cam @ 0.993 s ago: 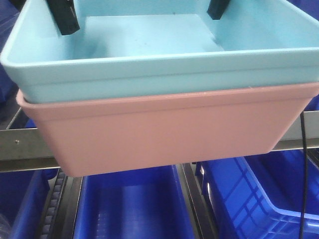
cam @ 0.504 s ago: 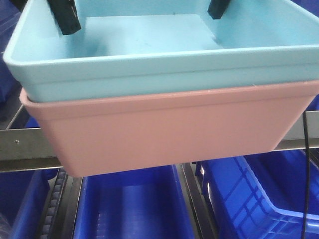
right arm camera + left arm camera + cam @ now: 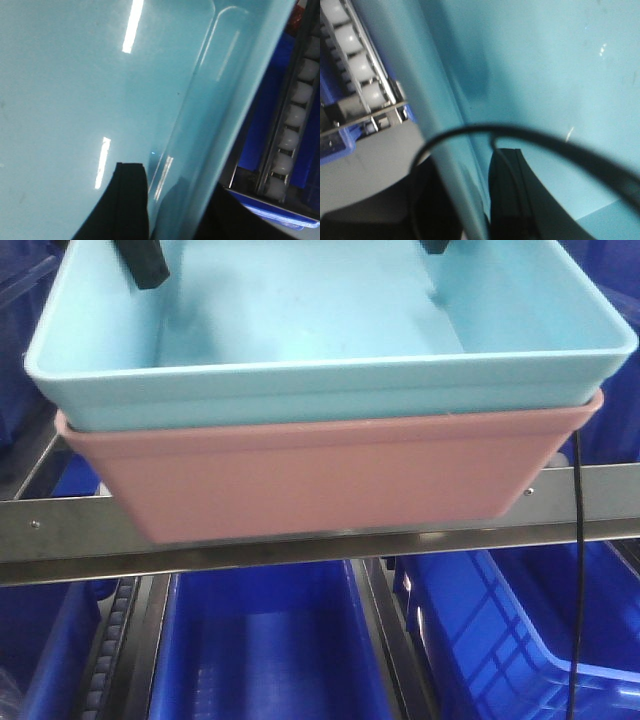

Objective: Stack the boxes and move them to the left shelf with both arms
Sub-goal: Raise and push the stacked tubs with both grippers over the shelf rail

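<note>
The light blue box [image 3: 320, 390] sits nested inside the salmon pink box [image 3: 320, 480], and the stack is level over the left shelf's silver front rail [image 3: 60, 530]. I cannot tell whether the pink base touches the rail. My left gripper [image 3: 470, 200] is shut on the blue box's left wall, one black finger [image 3: 145, 262] inside and the other outside. My right gripper [image 3: 175, 205] is shut on the right wall in the same way, and its inner finger [image 3: 432, 246] shows at the top edge of the front view.
Dark blue ribbed crates [image 3: 260, 650] [image 3: 520, 620] stand on the level below the rail. Rows of white rollers [image 3: 350, 65] [image 3: 295, 120] run along both sides of the stack. A thin black cable [image 3: 576, 570] hangs at the right.
The stacked boxes have moved away from the camera and further over the rail, looking smaller, with the right rim now fully in view. Both grippers kept their hold.
</note>
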`<state>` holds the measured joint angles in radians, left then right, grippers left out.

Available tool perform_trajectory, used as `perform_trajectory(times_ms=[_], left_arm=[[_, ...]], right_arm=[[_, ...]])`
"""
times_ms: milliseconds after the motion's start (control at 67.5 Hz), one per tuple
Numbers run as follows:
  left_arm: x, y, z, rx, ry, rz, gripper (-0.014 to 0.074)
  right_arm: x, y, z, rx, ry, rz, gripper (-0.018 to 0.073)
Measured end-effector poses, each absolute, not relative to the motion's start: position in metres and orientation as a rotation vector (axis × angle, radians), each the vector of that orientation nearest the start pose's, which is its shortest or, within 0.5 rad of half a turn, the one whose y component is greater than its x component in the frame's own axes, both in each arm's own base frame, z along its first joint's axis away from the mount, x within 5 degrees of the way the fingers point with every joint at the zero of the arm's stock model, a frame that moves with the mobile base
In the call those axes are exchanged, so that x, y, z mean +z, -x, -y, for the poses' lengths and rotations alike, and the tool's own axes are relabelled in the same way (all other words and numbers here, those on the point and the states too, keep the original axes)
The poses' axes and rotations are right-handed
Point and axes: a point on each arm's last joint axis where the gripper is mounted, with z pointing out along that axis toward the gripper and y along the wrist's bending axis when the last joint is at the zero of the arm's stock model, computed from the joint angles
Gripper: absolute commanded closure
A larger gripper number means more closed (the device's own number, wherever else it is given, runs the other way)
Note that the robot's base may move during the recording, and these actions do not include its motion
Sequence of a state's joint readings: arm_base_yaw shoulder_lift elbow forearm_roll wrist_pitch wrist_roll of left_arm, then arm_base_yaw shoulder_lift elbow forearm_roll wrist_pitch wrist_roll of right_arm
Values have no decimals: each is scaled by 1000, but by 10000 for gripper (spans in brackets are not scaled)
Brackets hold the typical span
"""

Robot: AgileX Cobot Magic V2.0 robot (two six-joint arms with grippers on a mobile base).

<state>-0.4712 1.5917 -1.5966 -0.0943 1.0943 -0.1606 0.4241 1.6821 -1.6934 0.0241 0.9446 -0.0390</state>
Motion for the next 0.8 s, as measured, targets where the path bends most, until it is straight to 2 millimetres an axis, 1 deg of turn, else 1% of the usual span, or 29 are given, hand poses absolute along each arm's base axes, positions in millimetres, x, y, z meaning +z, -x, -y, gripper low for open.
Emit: perform_trajectory(times_ms=[237, 311, 400, 519, 593, 652, 800], left_arm=[[377, -308, 160, -378, -373, -2502, 599], [374, -312, 161, -382, -371, -2500, 599], [369, -317, 165, -391, -410, -2508, 599], [359, -327, 172, -404, -447, -2542, 599], [357, -333, 175, -401, -457, -2554, 599], [357, -338, 176, -391, -468, -2555, 599], [366, -352, 174, -311, -487, -2502, 599]], right_arm=[[381, -347, -149, 227, 503, -2366, 503], [382, -348, -149, 227, 499, -2362, 503], [382, -352, -148, 224, 495, -2368, 503], [377, -359, -147, 198, 494, -2397, 503], [373, -365, -146, 187, 492, -2415, 503], [371, -370, -148, 179, 496, -2429, 503], [367, -383, -152, 171, 497, -2435, 503]])
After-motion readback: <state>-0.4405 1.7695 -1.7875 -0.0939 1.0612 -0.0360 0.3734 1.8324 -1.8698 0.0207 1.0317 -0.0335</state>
